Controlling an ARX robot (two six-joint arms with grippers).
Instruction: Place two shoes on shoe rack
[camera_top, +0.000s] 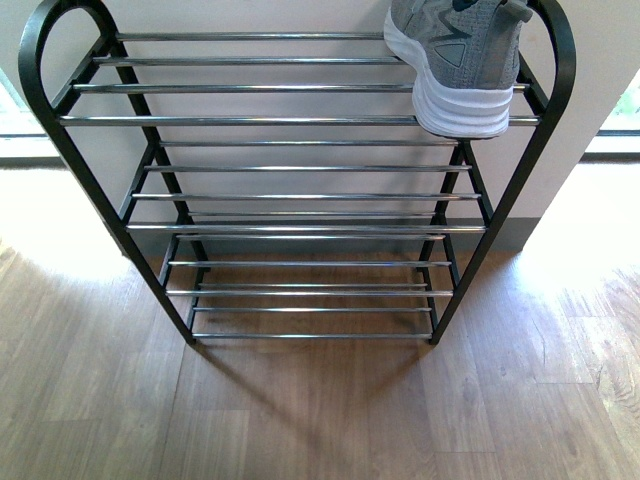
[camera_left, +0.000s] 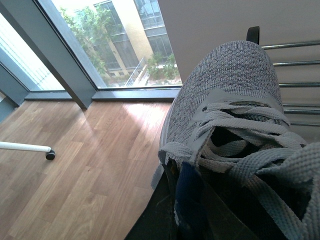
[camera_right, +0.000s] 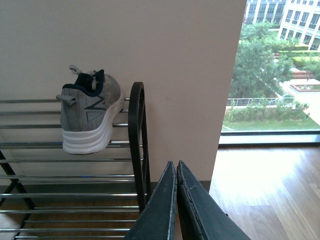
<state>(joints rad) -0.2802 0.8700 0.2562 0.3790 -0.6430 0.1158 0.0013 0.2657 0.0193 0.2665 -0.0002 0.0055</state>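
One grey knit sneaker (camera_top: 460, 60) stands on the top tier of the shoe rack (camera_top: 300, 120) at its right end, heel outward. It also shows in the right wrist view as the sneaker (camera_right: 92, 112) beside the black side piece (camera_right: 136, 130). My right gripper (camera_right: 176, 165) is shut and empty, outside that side piece. In the left wrist view a second grey sneaker (camera_left: 230, 95) fills the right part of the frame. My left gripper (camera_left: 172, 172) is shut on its collar by the navy lining, its toe pointing at the chrome bars (camera_left: 295, 64). Neither gripper shows in the front view.
The rack stands against a white wall (camera_right: 175, 55) on a wood floor (camera_top: 320, 410). Floor-length windows (camera_left: 100, 45) flank the wall on both sides. A white leg with a black caster (camera_left: 49, 155) rests on the floor to the left.
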